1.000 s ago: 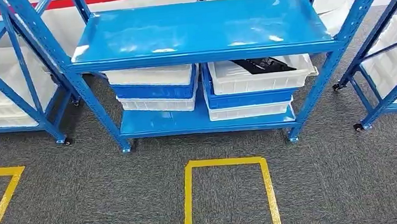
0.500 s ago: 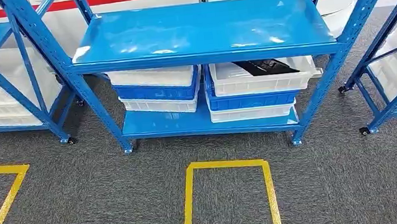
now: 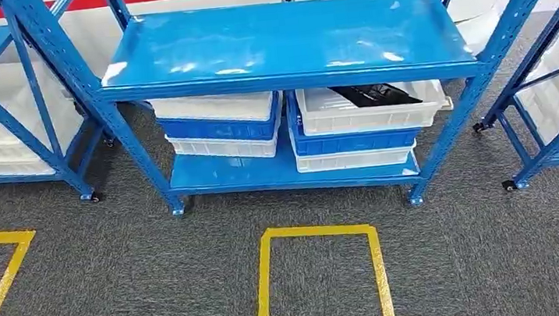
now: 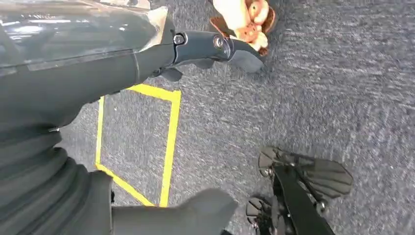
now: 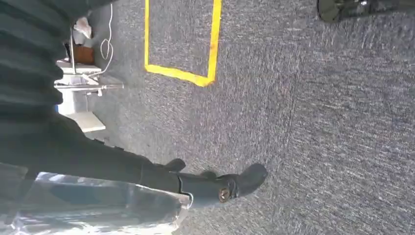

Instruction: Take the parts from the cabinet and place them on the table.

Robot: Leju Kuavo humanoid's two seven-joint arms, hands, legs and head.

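A blue rack (image 3: pixel 280 44) is standing on grey carpet (image 3: pixel 133 283) behind a yellow square (image 3: pixel 322 283). On its low shelf, 2 stacks of bins are sitting side by side; dark parts (image 3: pixel 375 94) are lying in the top white bin (image 3: pixel 369 109) on the right. The left hand (image 4: pixel 161 122) and right hand (image 5: pixel 191 183) are hanging over carpet, fingers apart, holding nothing.

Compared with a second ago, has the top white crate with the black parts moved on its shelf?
No. The white crate sits the same against the blue rack post; the whole view shifted slightly, so the camera moved.
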